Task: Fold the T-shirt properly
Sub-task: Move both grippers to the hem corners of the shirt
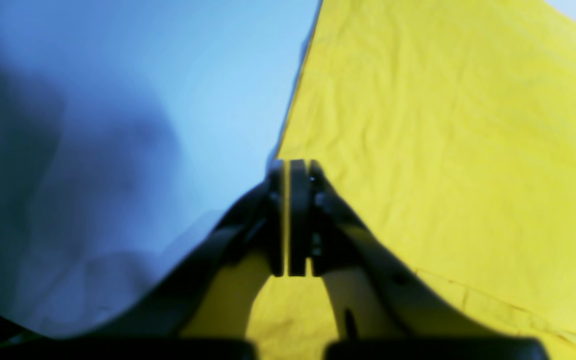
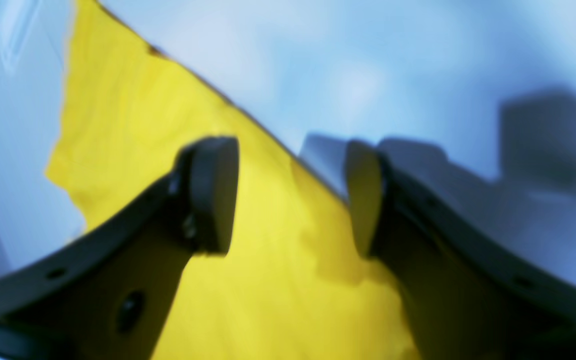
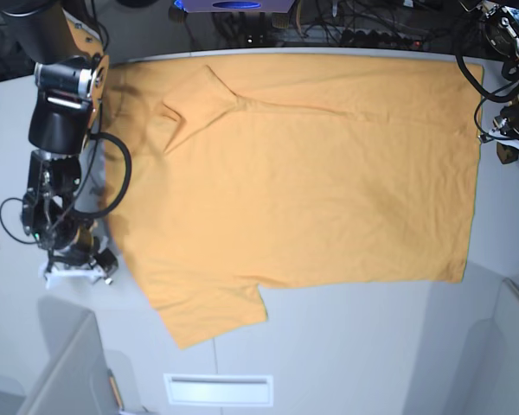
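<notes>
Base view shows me the T-shirt spread flat across the desk, reaching its far edge. My left gripper is shut on nothing above the shirt's edge; my right gripper gapes over another edge, holding nothing.

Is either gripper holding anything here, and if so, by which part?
The left gripper is shut on nothing, above the T-shirt's edge. The right gripper holds nothing: its jaws stand open over the shirt's edge.
</notes>
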`<state>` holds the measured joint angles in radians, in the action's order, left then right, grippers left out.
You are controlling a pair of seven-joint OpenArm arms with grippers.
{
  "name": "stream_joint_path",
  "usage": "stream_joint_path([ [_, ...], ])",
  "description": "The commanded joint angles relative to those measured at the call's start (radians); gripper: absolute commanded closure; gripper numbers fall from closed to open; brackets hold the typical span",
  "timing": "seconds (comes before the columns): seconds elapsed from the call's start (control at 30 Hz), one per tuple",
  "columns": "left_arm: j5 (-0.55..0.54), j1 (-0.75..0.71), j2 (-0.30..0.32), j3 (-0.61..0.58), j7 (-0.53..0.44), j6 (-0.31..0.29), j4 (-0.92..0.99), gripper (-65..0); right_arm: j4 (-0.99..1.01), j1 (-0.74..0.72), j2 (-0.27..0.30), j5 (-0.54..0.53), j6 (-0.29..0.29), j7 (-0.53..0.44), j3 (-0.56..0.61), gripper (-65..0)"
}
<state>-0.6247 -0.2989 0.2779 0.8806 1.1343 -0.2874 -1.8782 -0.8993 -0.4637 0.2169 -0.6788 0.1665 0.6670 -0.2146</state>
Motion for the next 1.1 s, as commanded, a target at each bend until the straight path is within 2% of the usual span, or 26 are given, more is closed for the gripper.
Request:
stream_joint_path([
  [0.0, -0.005, 0.0, 0.022, 0.009, -0.02, 0.0, -0.014, 0.0, 0.052, -0.07, 0.008, -0.002, -0.023, -0.039, 0.013, -37.1],
  [0.13, -0.005, -0.032, 0.024, 0.01, -0.02, 0.0, -0.016, 0.0, 0.409, -0.228, 0.009, 0.004, -0.246, -0.207, 0.068, -38.1],
  [0.17, -0.005, -0.043, 0.03, 0.015, -0.02, 0.0, -0.014, 0.0, 0.512, -0.269, 0.009, 0.006, -0.29, -0.26, 0.091, -38.1],
  [0.2, -0.005, -0.053, 0.036, 0.024, -0.02, 0.0, -0.014, 0.0, 0.589, -0.3, 0.009, 0.006, -0.302, -0.307, 0.117, -38.1],
  [0.27, -0.005, -0.064, 0.039, 0.041, -0.02, 0.0, -0.014, 0.0, 0.721, -0.363, 0.008, 0.006, -0.308, -0.398, 0.209, -38.4],
  [0.37, -0.005, -0.069, 0.04, 0.073, -0.02, -0.002, -0.016, 0.0, 0.788, -0.392, -0.001, 0.001, -0.308, -0.478, 0.333, -42.3],
  [0.47, -0.005, -0.069, 0.04, 0.102, -0.02, -0.003, -0.016, 0.0, 0.788, -0.392, -0.012, 0.001, -0.313, -0.476, 0.386, -42.6],
  [0.6, -0.005, -0.07, 0.04, 0.107, -0.02, -0.003, -0.013, 0.0, 0.788, -0.396, -0.037, 0.004, -0.41, -0.458, 0.438, -42.5],
  [0.7, -0.005, -0.069, 0.04, 0.101, -0.02, -0.003, -0.014, 0.0, 0.788, -0.399, -0.064, 0.004, -0.414, -0.461, 0.493, -42.3],
  [0.87, -0.005, -0.059, 0.04, 0.098, -0.02, -0.003, -0.014, 0.0, 0.788, -0.395, -0.064, 0.001, -0.411, -0.51, 0.495, -41.6],
  [1.0, -0.005, -0.056, 0.042, 0.096, -0.023, -0.003, -0.007, 0.0, 0.788, -0.393, -0.064, 0.003, -0.368, -0.525, 0.498, -29.4],
  [1.07, -0.002, -0.029, 0.054, 0.073, -0.021, -0.002, -0.005, 0.0, 0.788, -0.395, -0.064, 0.003, -0.364, -0.525, 0.499, -19.1],
])
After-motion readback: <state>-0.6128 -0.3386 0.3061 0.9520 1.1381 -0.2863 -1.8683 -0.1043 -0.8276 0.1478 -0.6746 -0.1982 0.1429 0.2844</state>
